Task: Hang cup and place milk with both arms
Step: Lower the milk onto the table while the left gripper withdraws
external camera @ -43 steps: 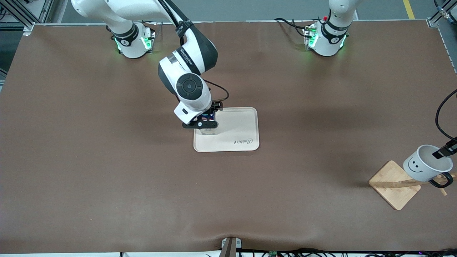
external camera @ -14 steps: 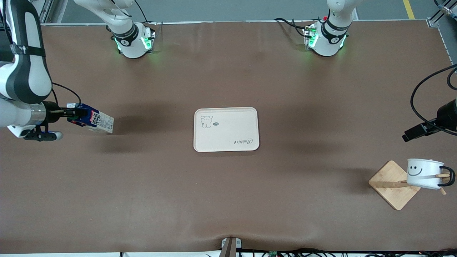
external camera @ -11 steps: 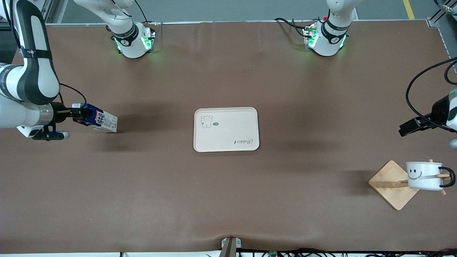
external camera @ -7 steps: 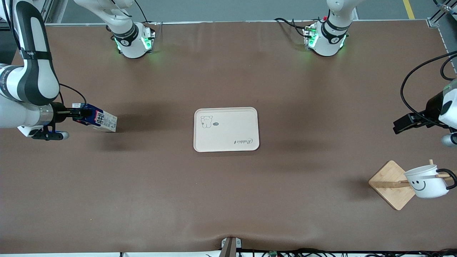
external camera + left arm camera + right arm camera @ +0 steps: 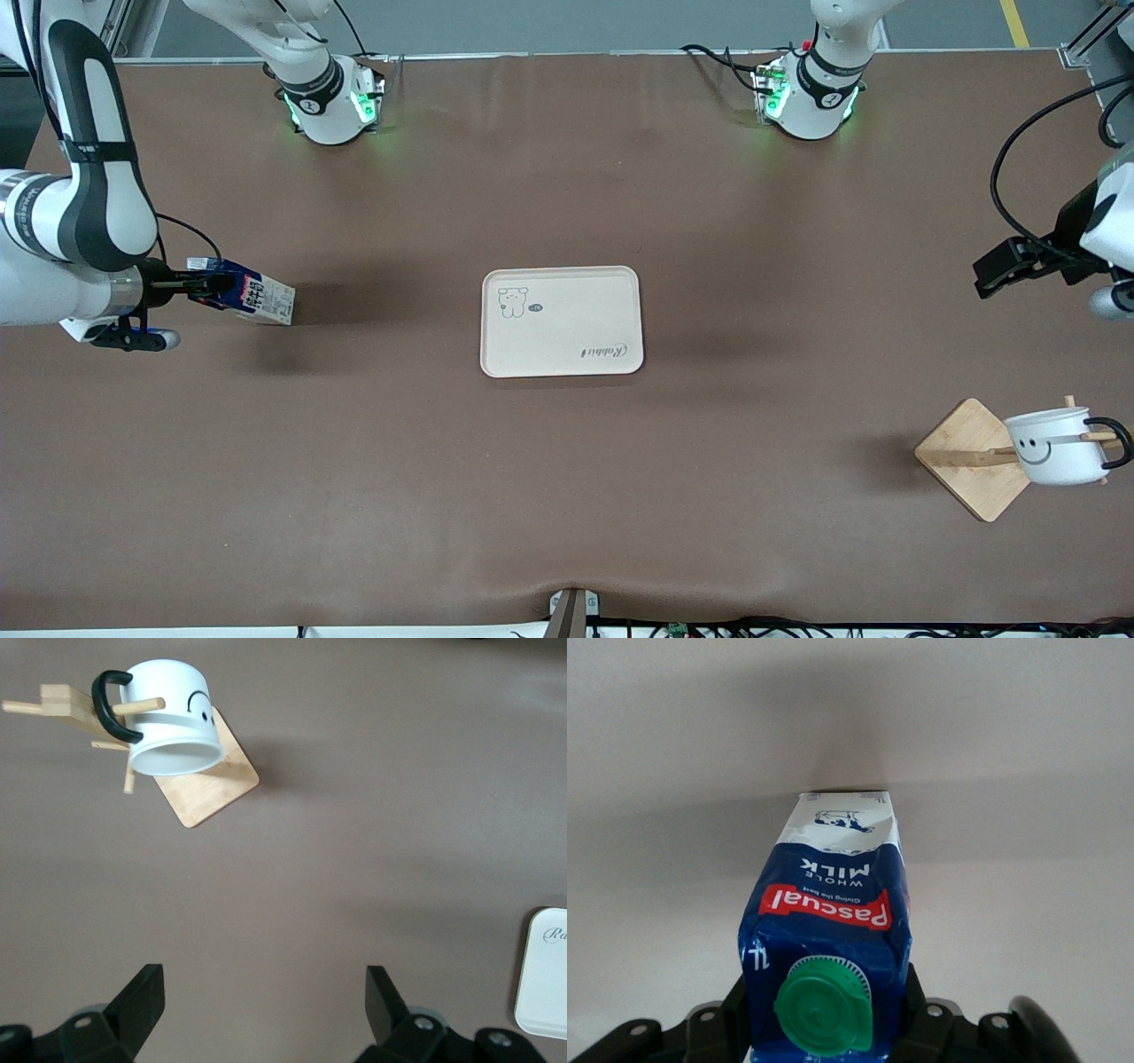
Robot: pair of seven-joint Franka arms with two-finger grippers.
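Toward the right arm's end of the counter from the tray (image 5: 562,321), the milk (image 5: 246,299) stands upright, its capped top clamped in the right end effector (image 5: 199,285); light, stiff and crushable, it probably wants a low body grip. The cup (image 5: 1051,446) hangs by its handle on the wooden rack (image 5: 974,459), while the left end effector (image 5: 1001,268), wide open and empty, hovers over bare counter (image 5: 567,496).

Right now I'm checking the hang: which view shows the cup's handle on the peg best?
The left wrist view: the cup hangs close up, a rack peg through its black handle. The front view shows it small at the table's edge. The right wrist view shows only the milk.
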